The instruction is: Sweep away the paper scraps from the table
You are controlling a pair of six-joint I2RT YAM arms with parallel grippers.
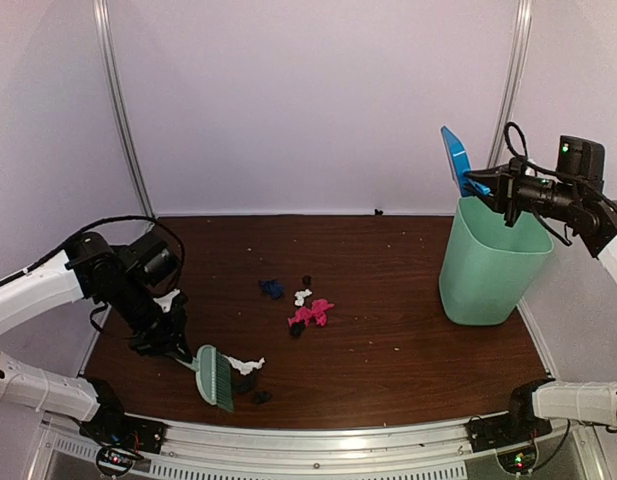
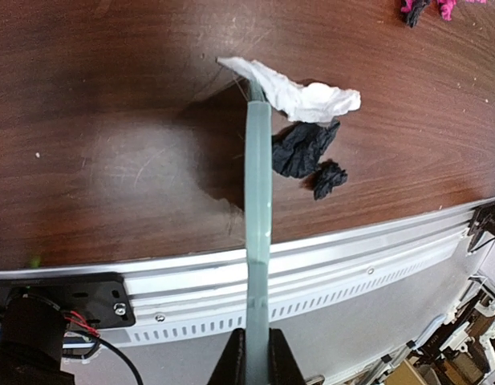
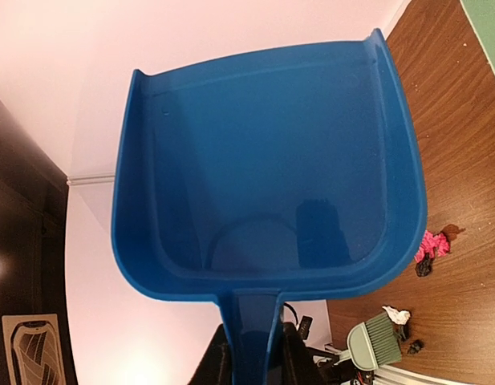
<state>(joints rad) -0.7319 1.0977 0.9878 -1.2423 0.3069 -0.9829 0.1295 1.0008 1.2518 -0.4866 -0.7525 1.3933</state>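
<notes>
Paper scraps lie on the table [image 1: 408, 350]: a pink cluster [image 1: 310, 314], a dark blue wad [image 1: 272, 288] and a small white one [image 1: 302, 296] mid-table. A white scrap [image 2: 303, 95] and two black wads [image 2: 303, 151] lie beside the bristles of the mint-green brush [image 1: 215, 377] near the front rail. My left gripper [image 2: 257, 365] is shut on the brush handle [image 2: 257, 241], seen edge-on. My right gripper [image 3: 253, 357] is shut on the handle of the blue dustpan [image 3: 271, 168], held tilted up over the bin with nothing in it.
A mint-green bin [image 1: 488, 265] stands at the table's right side under the dustpan [image 1: 455, 158]. The silver rail [image 1: 338, 435] runs along the near edge, close to the brush. White walls enclose the back and sides. Tiny crumbs dot the wood.
</notes>
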